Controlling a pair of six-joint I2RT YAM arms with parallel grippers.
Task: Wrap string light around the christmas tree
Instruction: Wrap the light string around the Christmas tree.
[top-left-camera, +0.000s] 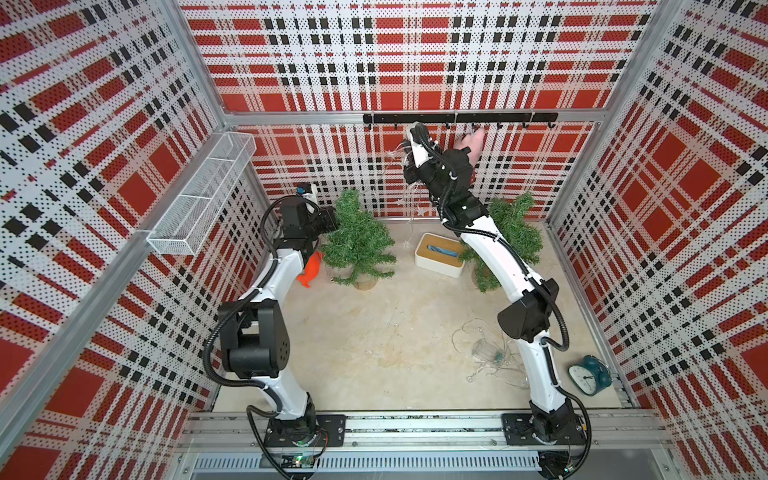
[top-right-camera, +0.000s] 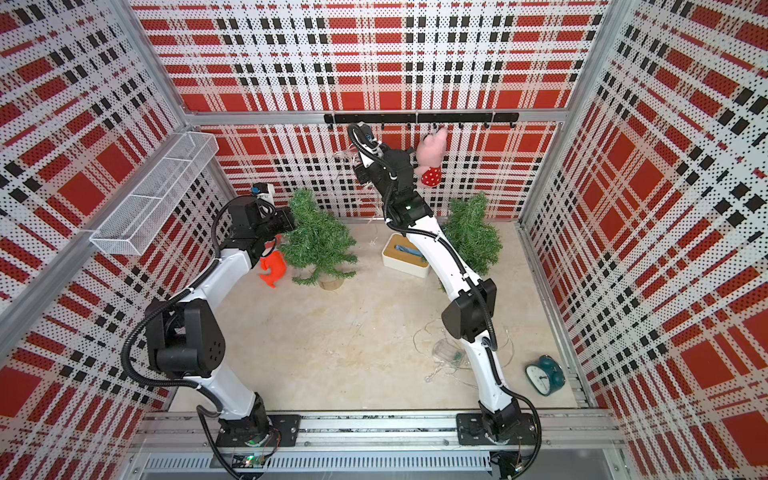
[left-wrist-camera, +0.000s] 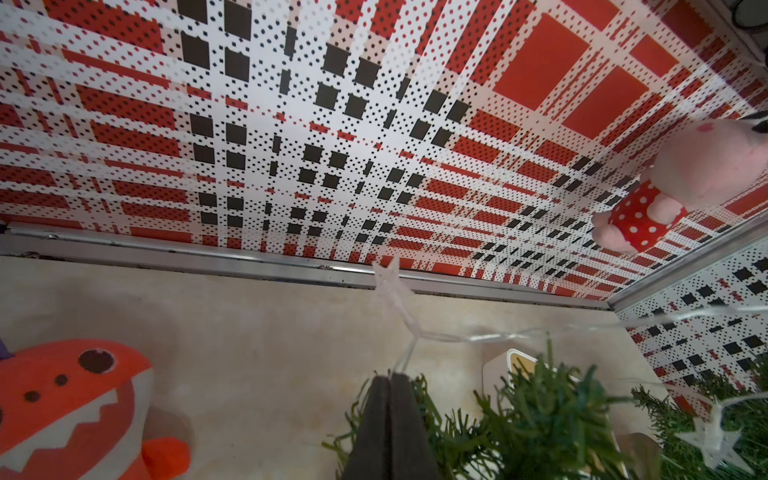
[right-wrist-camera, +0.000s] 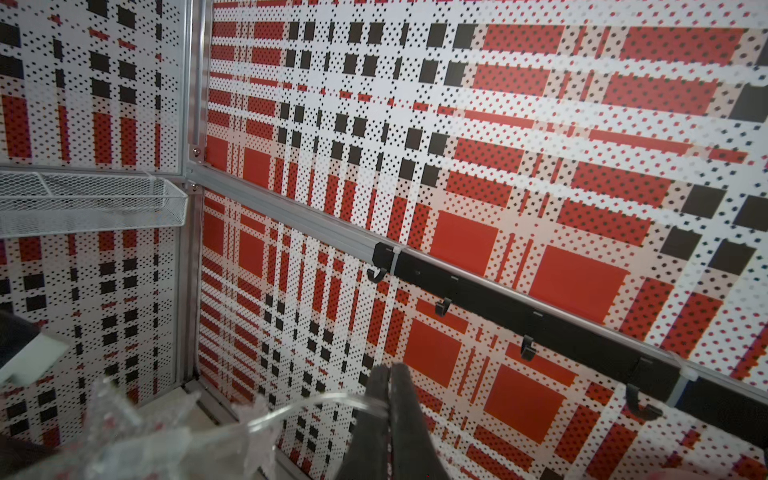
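Left wrist view: left end effector (left-wrist-camera: 390, 379) clamps string light (left-wrist-camera: 390, 286) beside tree (left-wrist-camera: 540, 419).
Right end effector (right-wrist-camera: 389, 369) clamps the same string light, raised near the hook rail (right-wrist-camera: 519, 307); its slack hangs in the air below it.

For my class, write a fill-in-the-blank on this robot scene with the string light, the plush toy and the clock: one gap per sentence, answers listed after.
1. The left gripper and the right gripper are each ___ on the string light.
2. The pink plush pig hangs from a black rail of ___.
3. The teal alarm clock stands near the base of the ___ arm.
Missing words: shut; hooks; right.
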